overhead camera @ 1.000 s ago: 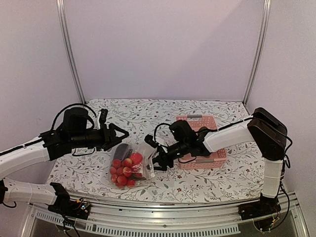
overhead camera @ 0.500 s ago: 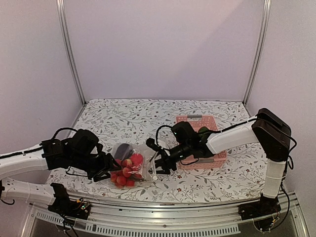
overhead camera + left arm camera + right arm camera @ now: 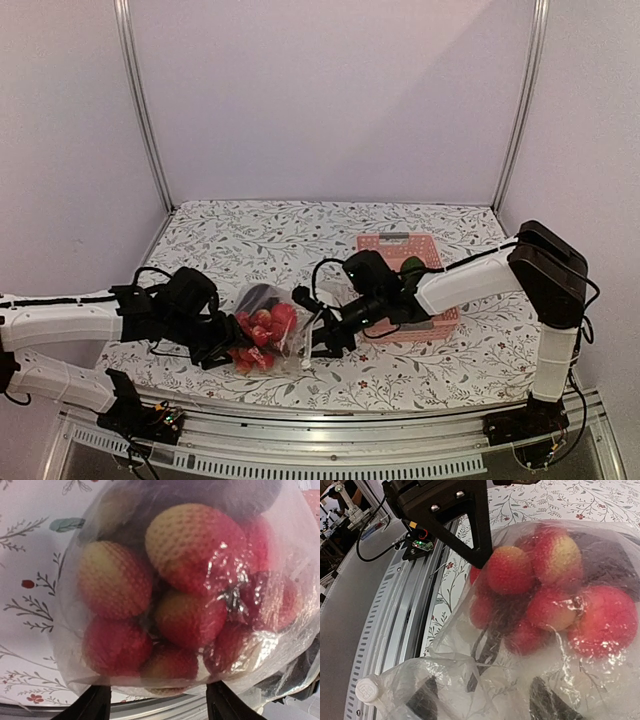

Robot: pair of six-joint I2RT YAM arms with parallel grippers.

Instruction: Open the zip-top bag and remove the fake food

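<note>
**Bag flanked by two grippers**

Top view: the zip-top bag (image 3: 272, 338) lies near the table's (image 3: 300, 230) front edge with the fake food (image 3: 262, 325) sealed inside. The left gripper (image 3: 222, 340) and right gripper (image 3: 322, 338) sit at opposite ends, probably to pull it open.

Left wrist: jaws apart, straddling the berry-filled end.

Right wrist: jaws apart beneath loose film.

No legible writing.

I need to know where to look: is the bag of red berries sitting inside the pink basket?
No, the bag is outside the pink basket, to its left over the flowered tablecloth.
</note>
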